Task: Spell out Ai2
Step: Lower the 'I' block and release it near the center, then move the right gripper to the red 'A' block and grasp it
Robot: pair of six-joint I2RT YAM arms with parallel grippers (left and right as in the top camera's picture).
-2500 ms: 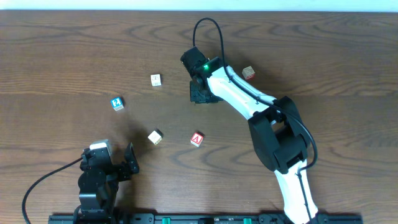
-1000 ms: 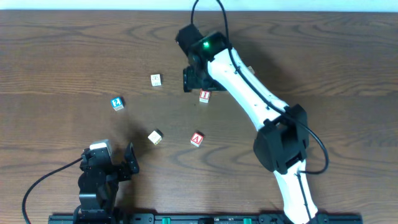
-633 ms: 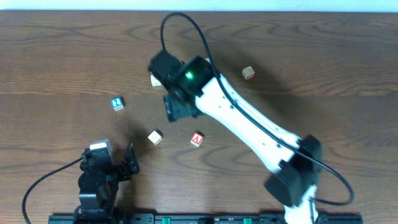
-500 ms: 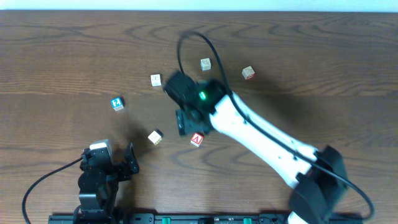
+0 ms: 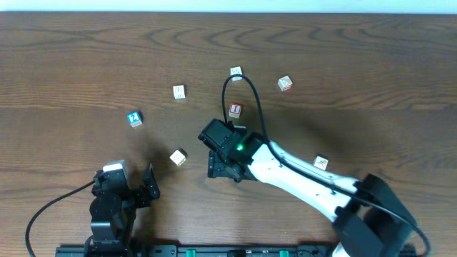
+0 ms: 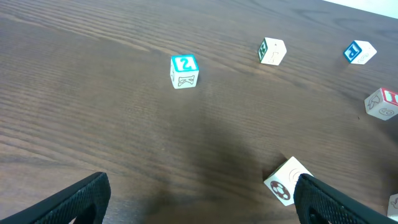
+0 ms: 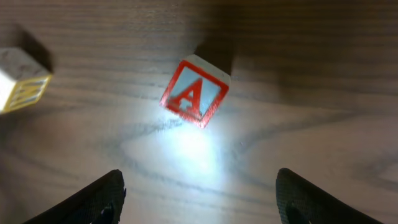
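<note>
The red "A" cube (image 7: 194,93) lies tilted on the wood in the right wrist view, just ahead of my right gripper (image 7: 202,202), which is open with nothing between its fingers. Overhead, the right gripper (image 5: 225,168) hangs over that cube and hides it. The red "I" cube (image 5: 235,110) sits alone beyond it, also at the right edge for the left wrist, "I" cube (image 6: 385,102). The blue "2" cube (image 5: 134,118) rests far left, "2" cube (image 6: 184,70). My left gripper (image 5: 146,184) stays open near the front edge, left gripper (image 6: 205,208) empty.
Pale cubes lie scattered: one (image 5: 178,91) at the back left, one (image 5: 235,72) behind the "I", one (image 5: 285,83) back right, one (image 5: 178,157) left of my right gripper, one (image 5: 321,163) beside the right forearm. A pale cube (image 7: 22,81) shows left of the "A".
The right arm let go of the "I" cube at the table's middle back, swung left, then came toward the front and now hovers over the "A" cube. The left arm has not moved.
</note>
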